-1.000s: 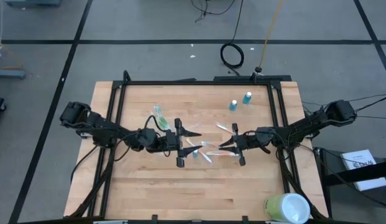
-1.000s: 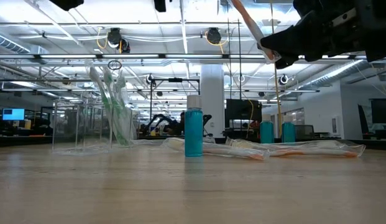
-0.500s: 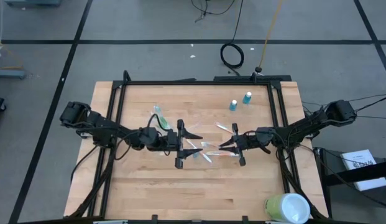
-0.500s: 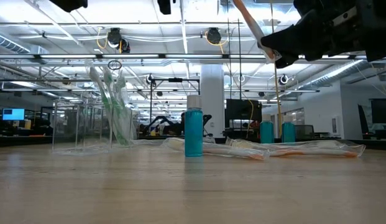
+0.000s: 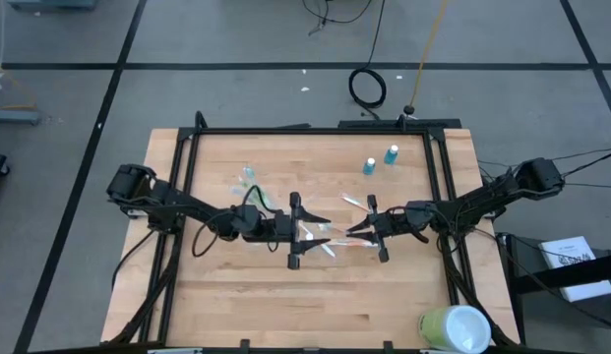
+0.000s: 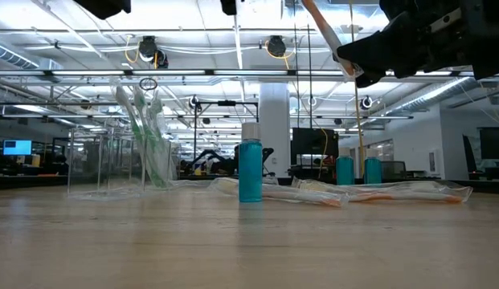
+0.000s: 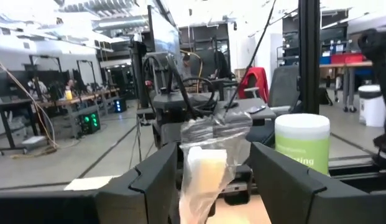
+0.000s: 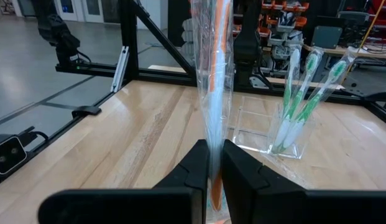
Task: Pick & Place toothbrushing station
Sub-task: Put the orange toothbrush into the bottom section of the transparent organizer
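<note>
1. An orange-and-white wrapped toothbrush [image 8: 216, 87] is clamped in the right gripper [image 5: 376, 232], right of frame centre.
2. The left gripper [image 5: 303, 232], fingers spread, is held at centre.
3. The clear cup [image 5: 248, 182] is seen upper left of centre.

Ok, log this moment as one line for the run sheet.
left hand: open, above mid-table | right hand: shut on wrapped orange toothbrush, lifted | clear cup: holds green toothbrushes
</note>
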Robot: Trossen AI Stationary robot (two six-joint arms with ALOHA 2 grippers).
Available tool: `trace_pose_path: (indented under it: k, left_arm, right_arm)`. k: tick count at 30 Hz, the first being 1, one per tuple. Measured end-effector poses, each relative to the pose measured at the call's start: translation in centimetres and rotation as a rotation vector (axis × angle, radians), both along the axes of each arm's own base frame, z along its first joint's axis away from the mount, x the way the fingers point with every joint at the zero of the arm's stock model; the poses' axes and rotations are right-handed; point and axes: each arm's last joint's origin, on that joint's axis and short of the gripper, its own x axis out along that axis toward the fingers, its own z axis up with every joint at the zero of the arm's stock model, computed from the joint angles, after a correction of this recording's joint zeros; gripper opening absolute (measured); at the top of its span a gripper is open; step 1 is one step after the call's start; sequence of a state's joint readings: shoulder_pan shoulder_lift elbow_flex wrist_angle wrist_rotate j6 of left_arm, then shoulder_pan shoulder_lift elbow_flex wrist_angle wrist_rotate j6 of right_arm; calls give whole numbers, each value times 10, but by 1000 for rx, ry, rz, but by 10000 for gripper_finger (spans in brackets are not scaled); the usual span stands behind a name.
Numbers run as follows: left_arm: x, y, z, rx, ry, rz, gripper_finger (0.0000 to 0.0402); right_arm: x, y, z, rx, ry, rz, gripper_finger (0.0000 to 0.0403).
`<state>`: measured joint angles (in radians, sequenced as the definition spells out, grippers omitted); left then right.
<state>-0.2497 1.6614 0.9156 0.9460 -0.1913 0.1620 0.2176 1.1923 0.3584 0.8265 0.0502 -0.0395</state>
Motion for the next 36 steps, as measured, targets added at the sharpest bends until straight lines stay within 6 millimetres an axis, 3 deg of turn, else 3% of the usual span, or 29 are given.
trace_pose_path:
  k: [20,30,36]
  left_arm:
    - [-1,-1,1,37,1,5,206]
    - [-1,-1,1,40,1,0,98]
    - [-1,0,1,42,1,2,68]
  right_arm:
    - [0,0,0,0,1,0,20]
    - [0,0,0,0,1,3,20]
    - [0,0,0,0,1,4,21]
